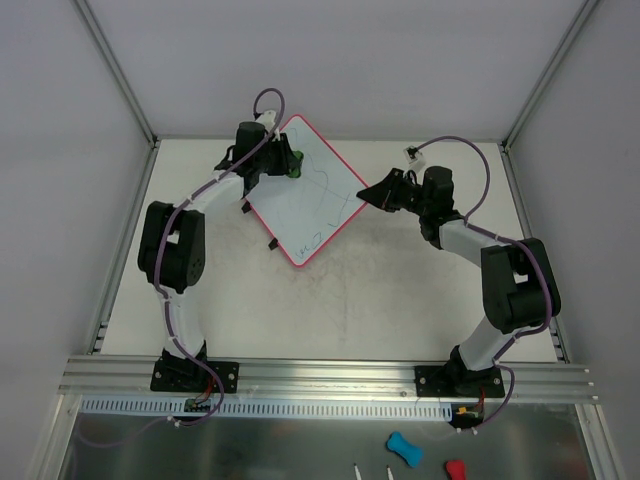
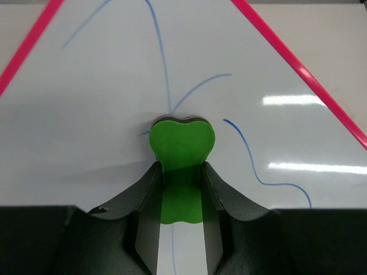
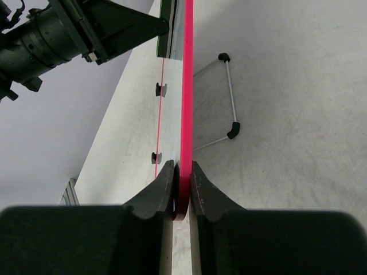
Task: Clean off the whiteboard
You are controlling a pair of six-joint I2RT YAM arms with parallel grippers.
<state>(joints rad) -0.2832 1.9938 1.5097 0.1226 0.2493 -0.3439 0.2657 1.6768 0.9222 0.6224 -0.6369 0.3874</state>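
**Mia:** What is the biggest thing here?

**Ben:** The pale surface [image 1: 350, 300]. On it, up toward 12 o'clock, is the whiteboard [image 1: 310, 205]. It is white with a pink rim, and from above it looks like a diamond.

**Mia:** Who is touching it?

**Ben:** Both arms. The right pincer [image 3: 182, 169] is at the board's 3 o'clock corner. Its two fingers are squeezed tight on the pink rim, one on each side.

**Mia:** And the other one?

**Ben:** The left pincer [image 2: 180, 172] is at the board's 11 o'clock side. It is clamped on a green eraser [image 2: 182, 143], pinching its thin middle. The eraser's round end pokes out past the fingers and sits on the white face.

**Mia:** Is there writing?

**Ben:** Yes, thin blue lines [image 2: 163, 63]. Some run up toward 12 o'clock from the eraser, and one wiggles down at its 4 o'clock.

**Mia:** Anything smaller?

**Ben:** A thin wire stand [image 3: 229, 97] with black tips shows behind the board. Two small black clips [image 3: 157, 89] sit on the board's 8 o'clock edge.
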